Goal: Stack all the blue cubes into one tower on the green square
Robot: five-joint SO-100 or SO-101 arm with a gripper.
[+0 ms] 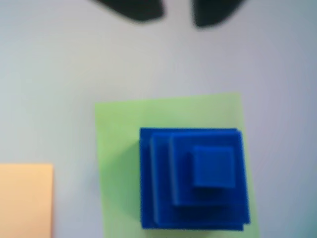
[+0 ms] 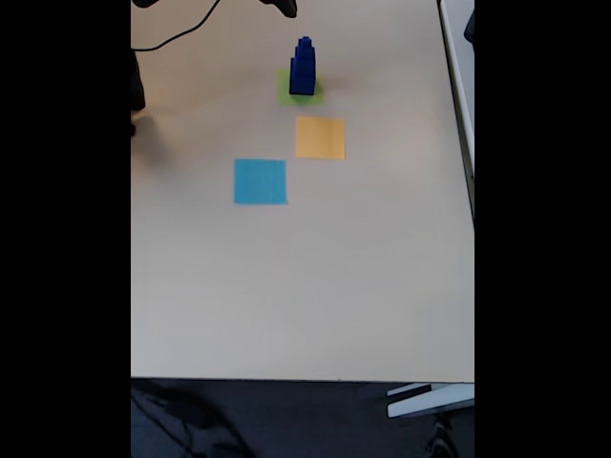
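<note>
Wrist view: blue cubes point(image 1: 194, 178) tower upright on green square point(image 1: 119, 148); blurry pincer point(image 1: 177, 12) seemingly open.

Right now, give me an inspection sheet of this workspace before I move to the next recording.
Surface: pale table, mostly bare.
Job's things: blue cubes stacked in a three-tier tower on the green square.
Clutter: orange-yellow square and light blue square, nothing on either.
Grippers: gripper apart from the tower, fingertips parted, holding nothing.
Cables: dark cable at the far edge.
Surroundings: dark floor below the near edge.
</note>
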